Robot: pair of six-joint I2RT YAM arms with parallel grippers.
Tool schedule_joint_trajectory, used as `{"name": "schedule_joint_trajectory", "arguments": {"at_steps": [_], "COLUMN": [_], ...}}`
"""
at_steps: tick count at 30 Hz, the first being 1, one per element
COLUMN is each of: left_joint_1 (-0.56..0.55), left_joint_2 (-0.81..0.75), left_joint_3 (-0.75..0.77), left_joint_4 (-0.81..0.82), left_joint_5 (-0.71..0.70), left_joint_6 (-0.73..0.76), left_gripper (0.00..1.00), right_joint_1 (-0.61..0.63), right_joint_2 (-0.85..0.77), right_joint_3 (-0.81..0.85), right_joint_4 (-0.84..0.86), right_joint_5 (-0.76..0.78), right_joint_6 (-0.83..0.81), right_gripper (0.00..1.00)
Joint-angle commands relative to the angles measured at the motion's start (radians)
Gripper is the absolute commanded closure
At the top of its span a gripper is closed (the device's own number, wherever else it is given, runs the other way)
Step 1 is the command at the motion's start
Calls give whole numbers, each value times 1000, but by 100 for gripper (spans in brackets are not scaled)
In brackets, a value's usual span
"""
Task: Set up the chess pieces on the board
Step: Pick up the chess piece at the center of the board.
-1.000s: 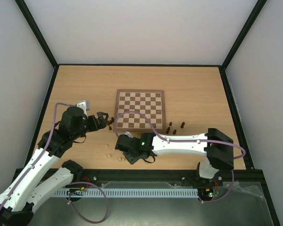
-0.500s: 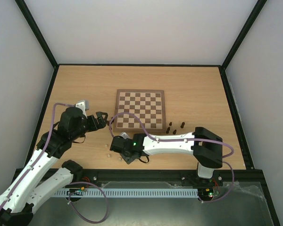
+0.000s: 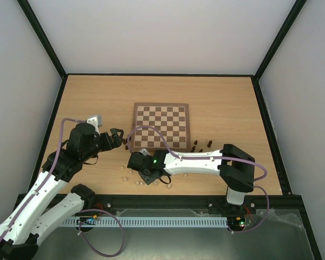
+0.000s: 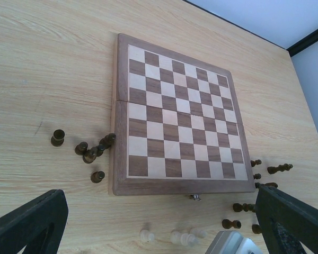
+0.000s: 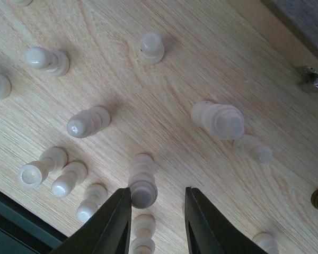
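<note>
Leftward since a second ago, the right claw [image 5: 158, 200] now hangs over the cream pieces [image 5: 86, 121] strewn on the table [image 3: 227, 103] just off the board's [image 3: 161, 126] near edge. One standing piece [image 5: 142, 182] sits between its narrowly parted fingers, ungripped. The board is bare, mid-table. Dark pieces [image 4: 90, 153] cluster beside its left edge and off its near right corner. The left claw [image 3: 118, 137] gapes wide, left of the board.

Board [image 3: 161, 126] mid-table [image 3: 222, 103]; pieces [image 4: 98, 176] lie L, R & in front of it.
</note>
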Motion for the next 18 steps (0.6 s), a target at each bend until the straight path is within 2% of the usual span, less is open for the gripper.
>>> {"name": "schedule_joint_trajectory", "arguments": {"at_steps": [1, 18], "left_joint_1": [-6, -6], "left_joint_2": [7, 24], "left_joint_3": [27, 23], "left_joint_4": [-19, -6], "left_joint_5": [-10, -8], "left_joint_6": [4, 4], "left_gripper": [0, 1], "right_joint_1": [-5, -11], "right_joint_2": [6, 47], "right_joint_3": [9, -1], "right_joint_4": [-10, 20], "right_joint_5": [-20, -69], "right_joint_6": [-20, -35], "right_gripper": [71, 74]}}
